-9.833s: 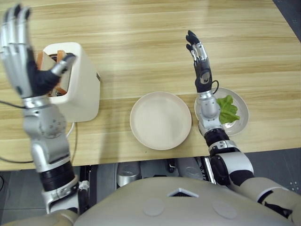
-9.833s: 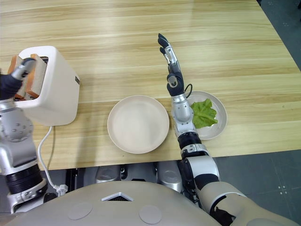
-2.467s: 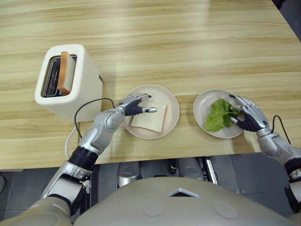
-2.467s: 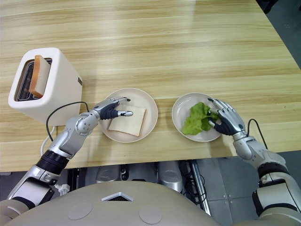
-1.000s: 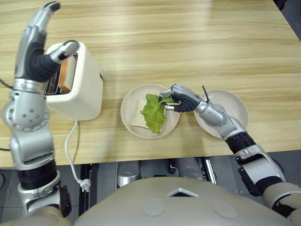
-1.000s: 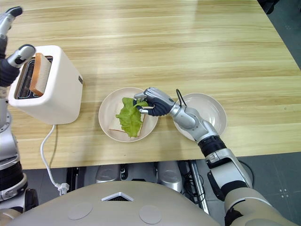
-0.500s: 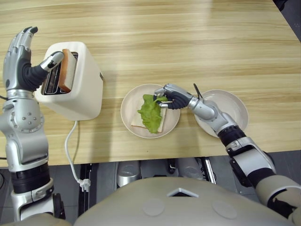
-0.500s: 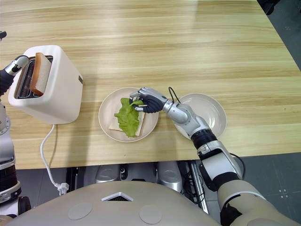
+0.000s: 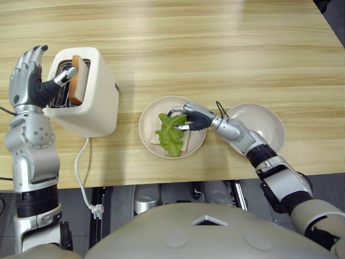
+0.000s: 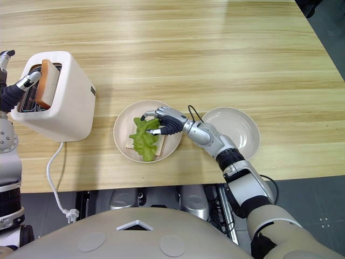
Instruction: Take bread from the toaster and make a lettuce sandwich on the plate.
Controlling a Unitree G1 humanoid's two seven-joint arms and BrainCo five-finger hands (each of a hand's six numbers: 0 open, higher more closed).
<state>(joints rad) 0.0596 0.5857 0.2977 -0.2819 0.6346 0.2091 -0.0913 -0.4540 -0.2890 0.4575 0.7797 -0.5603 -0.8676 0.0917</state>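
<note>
A white toaster (image 9: 97, 105) stands at the left with one bread slice (image 9: 77, 80) sticking up from its slot. My left hand (image 9: 29, 81) is upright beside the toaster's left side, fingers together, thumb tip close against that slice. On the cream plate (image 9: 145, 116) in the middle lies another bread slice (image 9: 154, 139), mostly covered by a green lettuce leaf (image 9: 171, 134). My right hand (image 9: 197, 115) hovers low over the plate's right half, fingers and thumb pinched on the leaf's right edge.
A second, bare cream plate (image 9: 259, 127) sits just right of the first, under my right forearm. The toaster's white cord (image 9: 81, 167) runs off the table's front edge (image 9: 161, 181). Bare wooden tabletop stretches across the back.
My right hand has shifted slightly left and down, and the lettuce now lies bunched on the bread. My left hand has come lower and nearer the slice in the toaster.
</note>
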